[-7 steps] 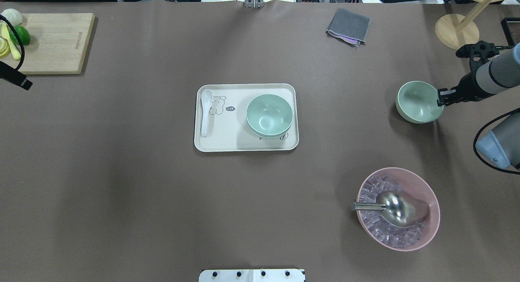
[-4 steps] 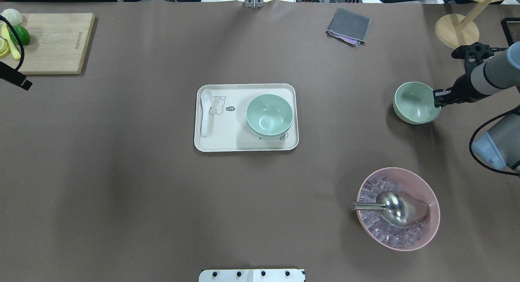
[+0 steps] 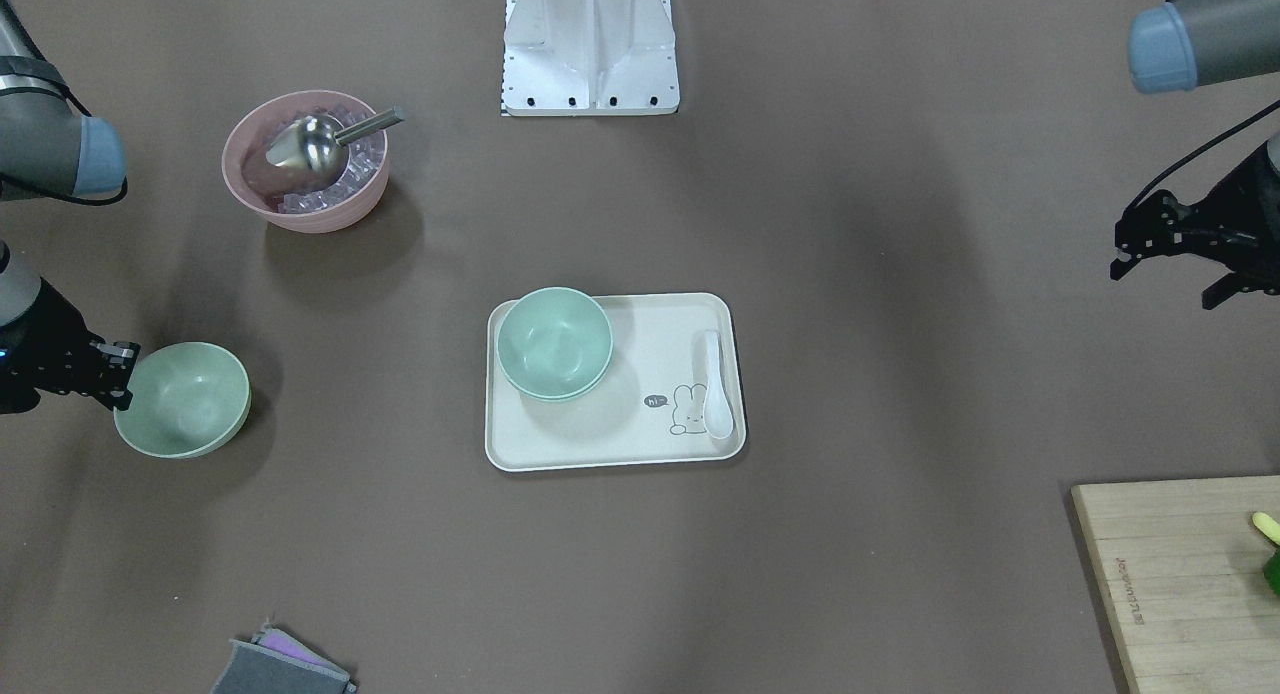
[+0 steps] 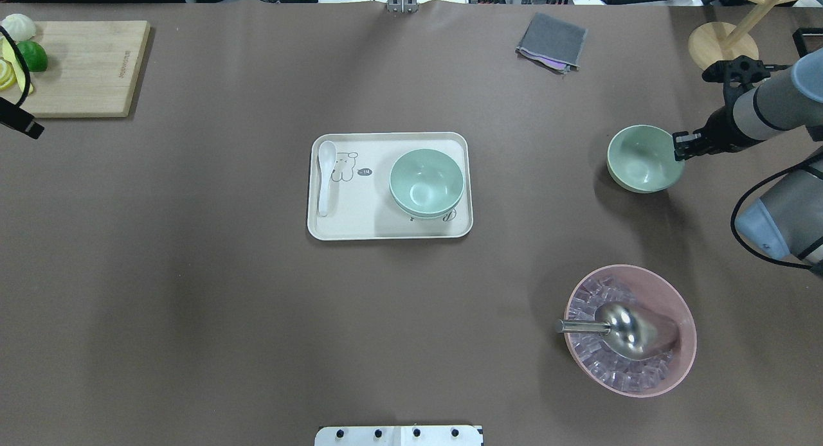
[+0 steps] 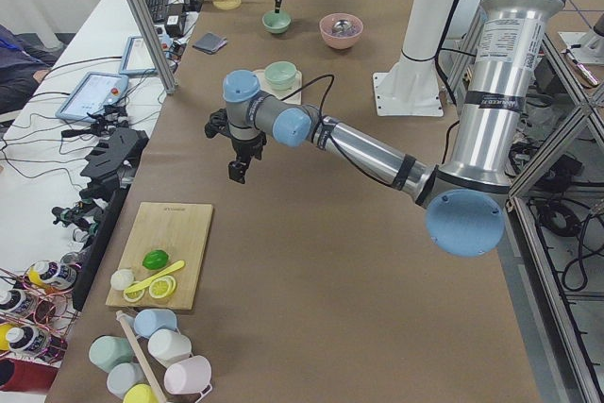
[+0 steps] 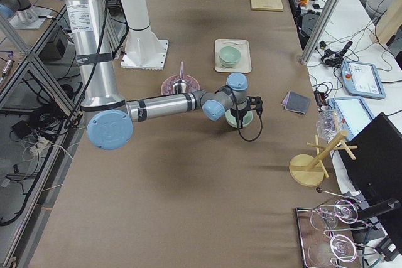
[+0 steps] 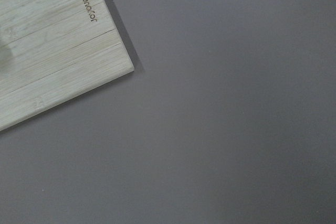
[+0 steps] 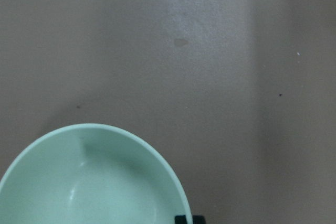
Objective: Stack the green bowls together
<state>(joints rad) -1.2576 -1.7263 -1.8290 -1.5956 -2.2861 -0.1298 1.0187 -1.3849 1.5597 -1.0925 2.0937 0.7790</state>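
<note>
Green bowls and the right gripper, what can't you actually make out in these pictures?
- Hold of the right gripper on the lone green bowl: the right wrist view's bottom edge cuts it off; only two black fingertips show.
- Lower of the stacked green bowls: the upper one hides all but a rim sliver, in the overhead and front-facing views.
- Underside of the lone green bowl: in the exterior right view the right arm covers it.

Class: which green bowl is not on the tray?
The lone bowl, rim pinched by the right gripper; the stacked bowls sit on the tray.
</note>
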